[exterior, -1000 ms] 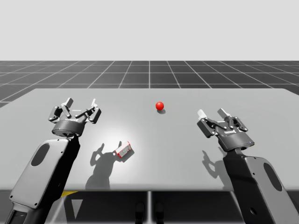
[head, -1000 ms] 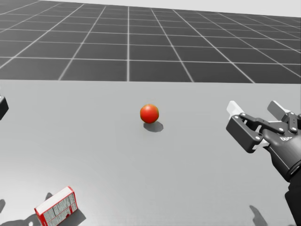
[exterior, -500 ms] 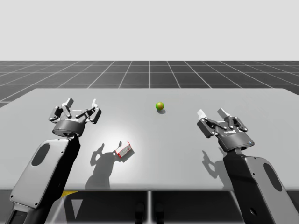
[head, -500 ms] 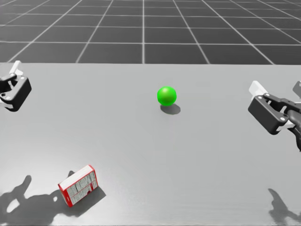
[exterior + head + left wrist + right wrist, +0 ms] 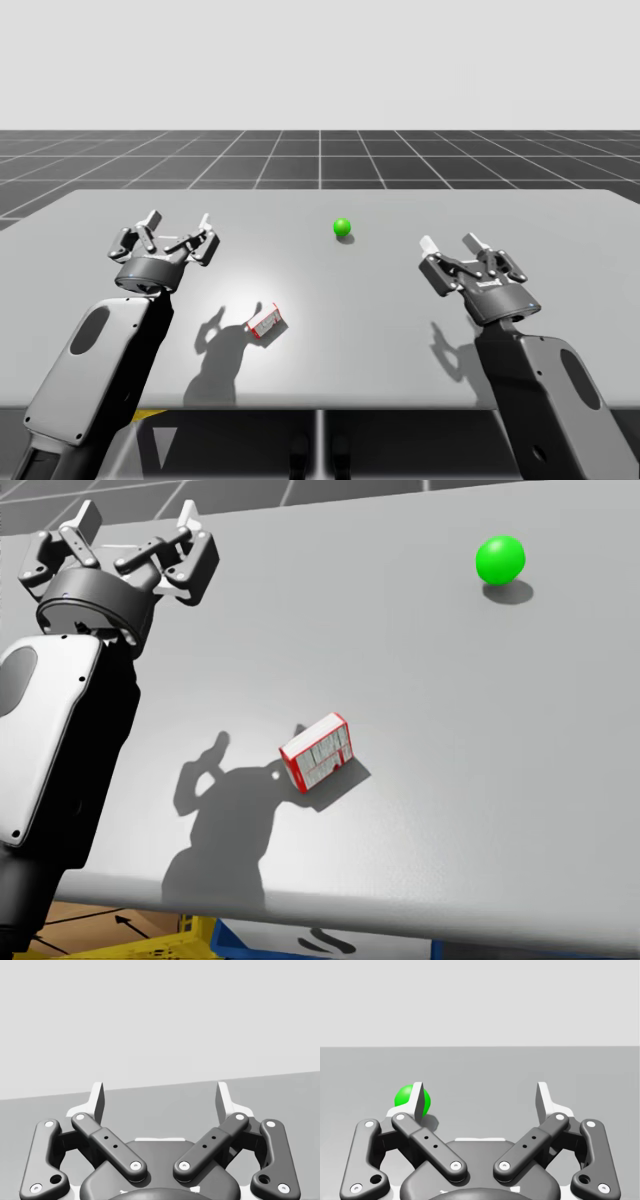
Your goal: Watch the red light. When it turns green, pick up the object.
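The signal ball [image 5: 342, 227] [image 5: 500, 559] glows green on the far middle of the grey table [image 5: 380, 340]. A small red and white box [image 5: 265, 322] [image 5: 318, 752] lies tilted on the table, nearer than the ball and left of centre. My left gripper [image 5: 177, 230] [image 5: 135, 535] [image 5: 160, 1102] hovers open above the table, behind and to the left of the box. My right gripper [image 5: 450, 244] [image 5: 480, 1102] stands open at the right, and past its left finger [image 5: 418, 1100] peeks the green ball [image 5: 406, 1098].
The table's near edge [image 5: 300, 915] runs close below the box. Yellow and blue floor markings [image 5: 215, 935] show under that edge. My left arm's shadow [image 5: 225, 815] falls just beside the box.
The ball went from red to green. My head has turned down and to the left, bringing my left arm into view and the box into the middle. Both arms barely moved.
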### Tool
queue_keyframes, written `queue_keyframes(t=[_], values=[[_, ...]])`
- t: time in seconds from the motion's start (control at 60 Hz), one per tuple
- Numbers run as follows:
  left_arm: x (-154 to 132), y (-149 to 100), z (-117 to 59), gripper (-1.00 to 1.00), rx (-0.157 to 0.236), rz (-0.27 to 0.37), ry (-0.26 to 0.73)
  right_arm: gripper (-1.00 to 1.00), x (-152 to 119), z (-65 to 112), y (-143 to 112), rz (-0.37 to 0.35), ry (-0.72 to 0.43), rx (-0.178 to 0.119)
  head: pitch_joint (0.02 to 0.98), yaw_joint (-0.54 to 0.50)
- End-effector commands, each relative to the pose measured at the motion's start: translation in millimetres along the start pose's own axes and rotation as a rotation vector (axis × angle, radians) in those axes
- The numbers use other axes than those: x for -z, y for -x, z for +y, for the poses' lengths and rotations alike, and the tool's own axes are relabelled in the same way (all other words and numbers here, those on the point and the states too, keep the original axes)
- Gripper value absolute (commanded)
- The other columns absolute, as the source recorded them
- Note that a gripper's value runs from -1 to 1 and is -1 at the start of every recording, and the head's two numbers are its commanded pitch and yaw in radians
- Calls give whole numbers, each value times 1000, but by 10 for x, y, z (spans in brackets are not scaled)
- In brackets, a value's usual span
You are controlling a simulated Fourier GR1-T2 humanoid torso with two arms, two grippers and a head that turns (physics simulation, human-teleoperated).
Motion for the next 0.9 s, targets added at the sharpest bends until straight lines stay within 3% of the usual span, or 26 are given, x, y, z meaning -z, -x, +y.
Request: queue_keyframes(t=[0.017,0.2,0.483,0.75,0.8,0.9], values=[[-3,-5,-33,-1000,-29,30,38,-1000,8,12,19,4,-2,-1,873,226],[-110,-128,-49,-1000,-113,110,158,-1000,11,13,44,11,5,-1,865,227],[-637,-431,43,-1000,-102,128,417,-1000,18,23,83,20,8,-6,859,238],[-1141,-222,200,-1000,-79,179,587,-1000,32,19,95,22,8,-9,859,237],[-1232,-160,230,-1000,-91,198,628,-1000,34,20,99,21,8,-13,858,235],[-1359,-62,250,-1000,-69,228,682,-1000,39,22,107,23,9,-16,860,236]])
